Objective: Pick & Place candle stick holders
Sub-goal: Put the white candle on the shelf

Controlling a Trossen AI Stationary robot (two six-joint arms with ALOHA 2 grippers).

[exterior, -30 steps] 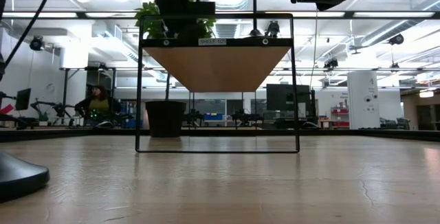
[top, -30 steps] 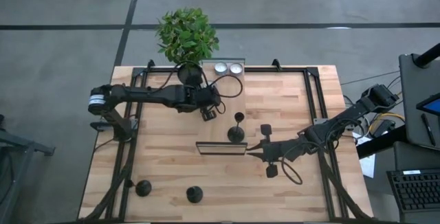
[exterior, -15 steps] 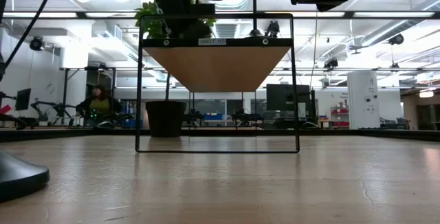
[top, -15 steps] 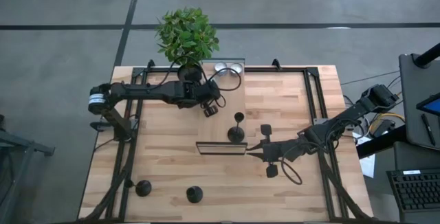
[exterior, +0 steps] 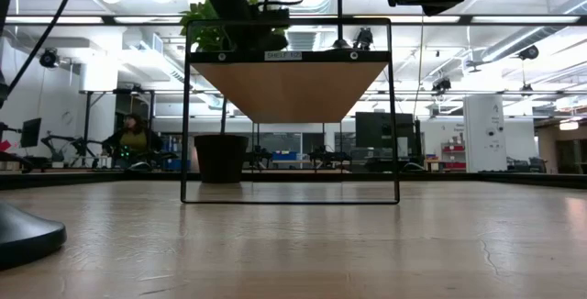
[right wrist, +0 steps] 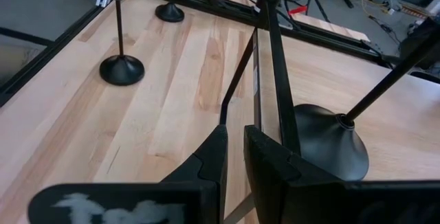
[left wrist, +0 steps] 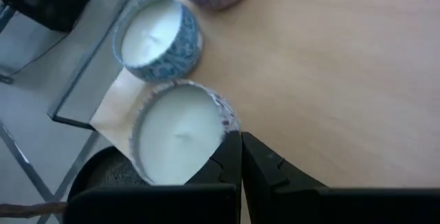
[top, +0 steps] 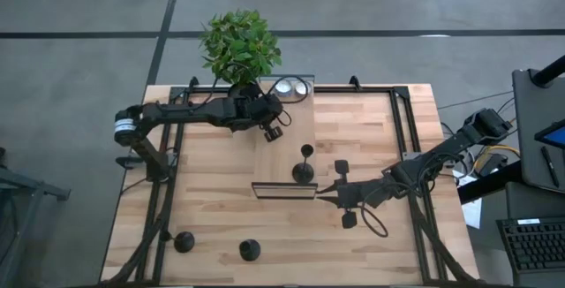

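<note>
The left gripper point(top: 274, 132) hovered near the table's far edge, just beside the potted plant point(top: 240, 45) and the white tealights point(left wrist: 177, 133), its fingers point(left wrist: 227, 165) pressed together on nothing. One candle stick holder point(top: 304, 168) stood upright on top of a black-framed shelf point(top: 284, 190), near its front right corner. The other two candle stick holders point(top: 184, 241) stood well apart from it at the table's near left corner, side by side. The right gripper point(top: 343, 192) waited on the middle-right of the table, just right of the shelf, fingers point(right wrist: 212, 159) drawn to a narrow gap and holding nothing. A person point(exterior: 131, 137) sat in the room beyond.
</note>
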